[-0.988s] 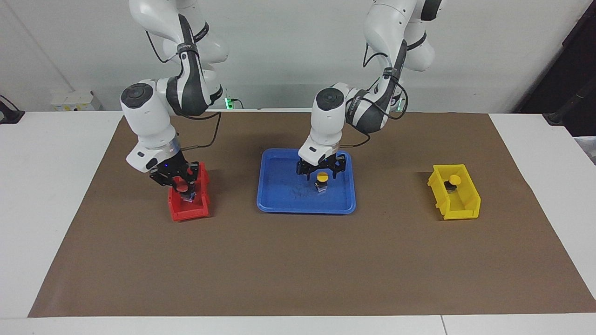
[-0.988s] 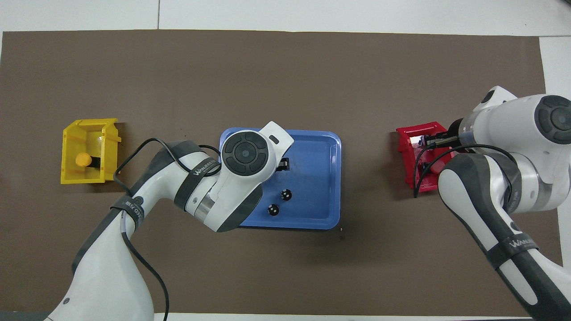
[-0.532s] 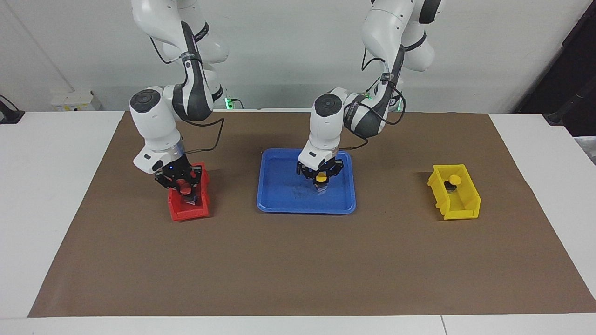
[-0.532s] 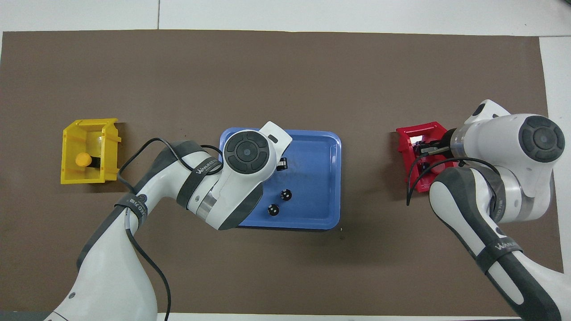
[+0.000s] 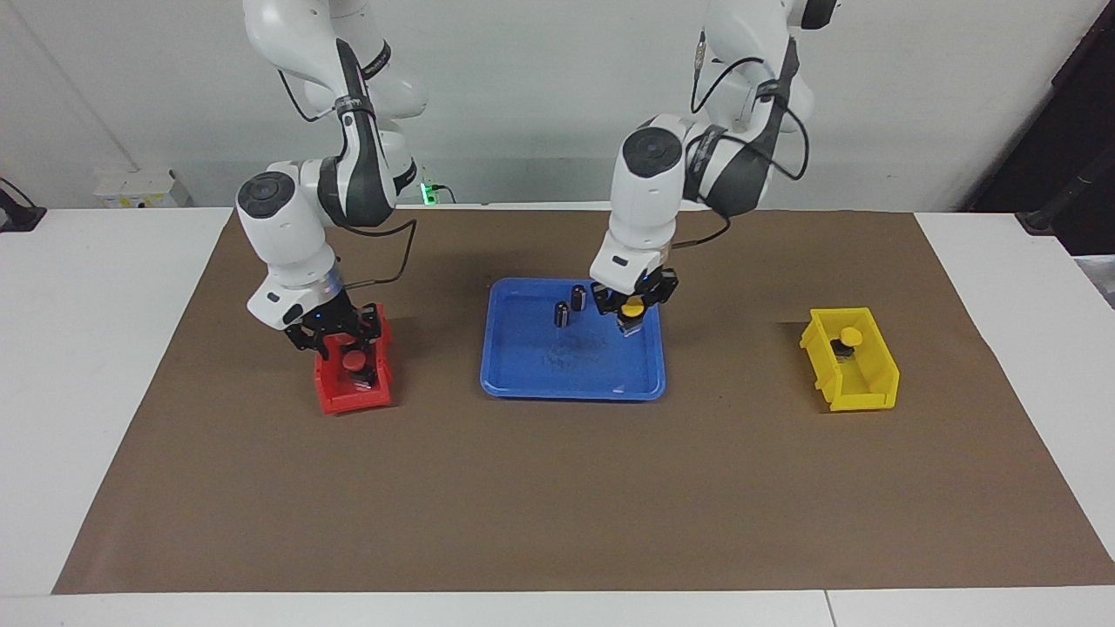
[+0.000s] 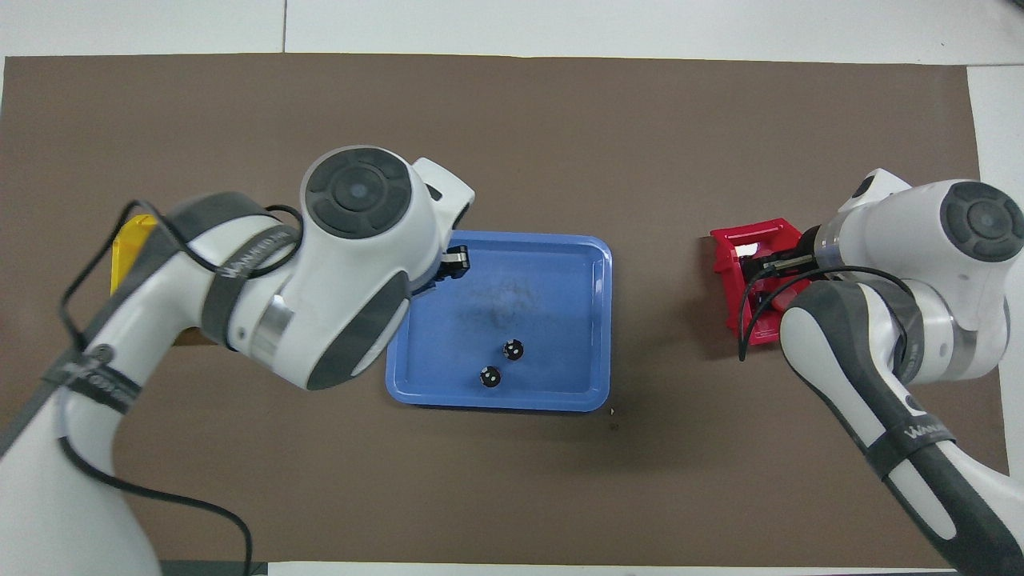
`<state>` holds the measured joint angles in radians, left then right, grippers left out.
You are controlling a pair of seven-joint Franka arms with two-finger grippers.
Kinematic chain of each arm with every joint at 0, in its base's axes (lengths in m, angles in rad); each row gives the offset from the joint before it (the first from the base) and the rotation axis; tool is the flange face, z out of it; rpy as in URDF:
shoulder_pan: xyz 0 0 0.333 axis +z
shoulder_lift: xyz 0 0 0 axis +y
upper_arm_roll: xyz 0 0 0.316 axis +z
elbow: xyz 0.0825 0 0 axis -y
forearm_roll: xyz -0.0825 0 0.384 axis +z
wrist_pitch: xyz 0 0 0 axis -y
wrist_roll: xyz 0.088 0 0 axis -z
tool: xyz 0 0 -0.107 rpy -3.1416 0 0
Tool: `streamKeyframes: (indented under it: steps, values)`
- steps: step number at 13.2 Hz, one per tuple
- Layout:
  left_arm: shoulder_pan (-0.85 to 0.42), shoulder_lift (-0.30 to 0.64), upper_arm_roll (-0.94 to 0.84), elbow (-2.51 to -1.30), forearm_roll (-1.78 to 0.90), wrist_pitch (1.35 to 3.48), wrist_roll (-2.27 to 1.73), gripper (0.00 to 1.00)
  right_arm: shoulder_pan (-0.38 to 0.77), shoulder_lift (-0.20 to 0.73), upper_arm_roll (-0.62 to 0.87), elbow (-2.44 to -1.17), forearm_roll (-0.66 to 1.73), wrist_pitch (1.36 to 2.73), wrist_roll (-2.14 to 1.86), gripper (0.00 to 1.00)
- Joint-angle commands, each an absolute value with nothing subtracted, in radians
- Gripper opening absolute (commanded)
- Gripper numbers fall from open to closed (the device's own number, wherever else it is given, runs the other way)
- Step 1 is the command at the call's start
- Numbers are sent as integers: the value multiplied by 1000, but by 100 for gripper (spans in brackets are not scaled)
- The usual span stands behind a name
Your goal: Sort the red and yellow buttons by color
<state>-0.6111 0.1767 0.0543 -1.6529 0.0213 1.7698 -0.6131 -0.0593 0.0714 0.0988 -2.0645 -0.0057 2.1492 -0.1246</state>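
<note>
My left gripper is shut on a yellow button and holds it in the air over the blue tray, above the tray edge toward the left arm's end. A second yellow button stands in the yellow bin. My right gripper hangs open just over the red bin. A red button sits in that bin below its fingers. In the overhead view the left arm hides the held button and most of the yellow bin.
Two small dark cylinders with silvery tops stand in the tray, also seen from overhead. Brown paper covers the table. The red bin lies toward the right arm's end, the yellow bin toward the left arm's end.
My left gripper shut on the yellow button and lifted it off the tray toward the left arm's end, uncovering the cylinders. My right gripper opened and the red button settled into the red bin.
</note>
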Motion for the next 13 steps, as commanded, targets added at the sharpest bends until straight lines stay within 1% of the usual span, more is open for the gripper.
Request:
streamKeyframes:
  steps: [1, 3, 4, 5, 7, 9, 10, 11, 13]
  values:
    - [-375, 118, 52, -1624, 5, 1675, -313, 1, -89, 49, 106, -1896, 12, 1917, -152, 85]
    - [-191, 117, 54, -1634, 5, 1712, -60, 1, -101, -6, 106, -1838, 14, 1785, -147, 92]
    - [-113, 114, 54, -1664, 5, 1761, 45, 1, -101, -32, 103, -1812, 14, 1729, -146, 100]
    - [-63, 112, 54, -1701, 5, 1814, 110, 1, -101, -49, 97, -1781, 14, 1674, -144, 99]
    - [-25, 124, 54, -1761, 5, 1915, 167, 1, -113, -46, 84, -1673, 8, 1536, -144, 100]
    - [-18, 147, 54, -1831, 6, 2020, 195, 1, -126, -52, 83, -1596, 5, 1430, -144, 100]
    - [-18, 155, 54, -1870, 5, 2084, 195, 1, -127, -49, 83, -1582, -8, 1425, -144, 100]
    - [-18, 164, 55, -1902, 6, 2139, 195, 1, -135, -51, 78, -1591, -9, 1448, -144, 100]
    - [-12, 199, 55, -1930, 6, 2209, 201, 1, -138, -43, 77, -1588, -15, 1477, -144, 100]
